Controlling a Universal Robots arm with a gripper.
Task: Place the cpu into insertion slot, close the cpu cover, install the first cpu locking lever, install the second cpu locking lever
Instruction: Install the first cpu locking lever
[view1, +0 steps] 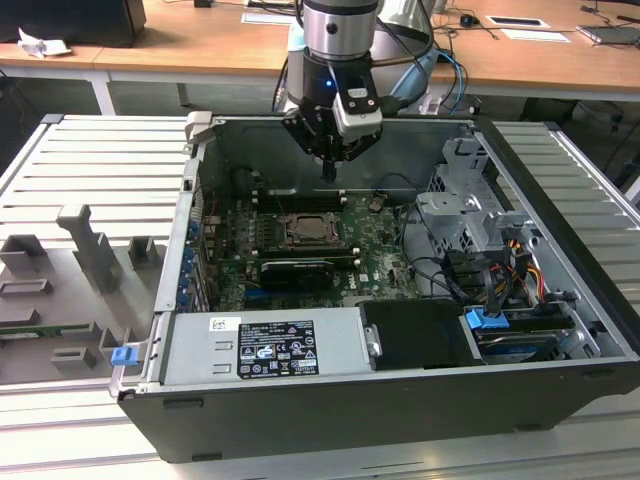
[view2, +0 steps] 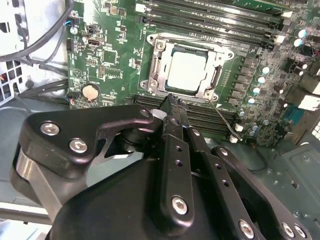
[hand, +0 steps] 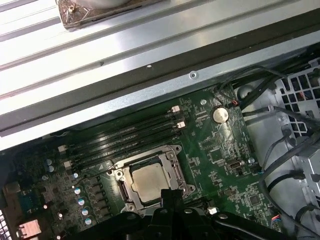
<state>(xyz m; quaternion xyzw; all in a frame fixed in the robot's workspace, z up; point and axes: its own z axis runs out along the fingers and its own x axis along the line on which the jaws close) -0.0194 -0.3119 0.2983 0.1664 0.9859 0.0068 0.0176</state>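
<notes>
Tool (view1: 328, 174) hangs above the motherboard (view1: 383, 247), fingers pressed together with nothing between them. The cpu (view2: 187, 70) lies flat, framed by the lowered cpu cover (view2: 218, 76).

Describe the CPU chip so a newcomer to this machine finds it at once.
Look inside the open black computer case, at the green circuit board on its floor. Near the board's middle, beside long black memory slots, sits a square metal-rimmed socket. The small flat pale tan-silver chip lies in it, framed by a thin silver cover plate: the one smooth pale square among dark parts.
</notes>
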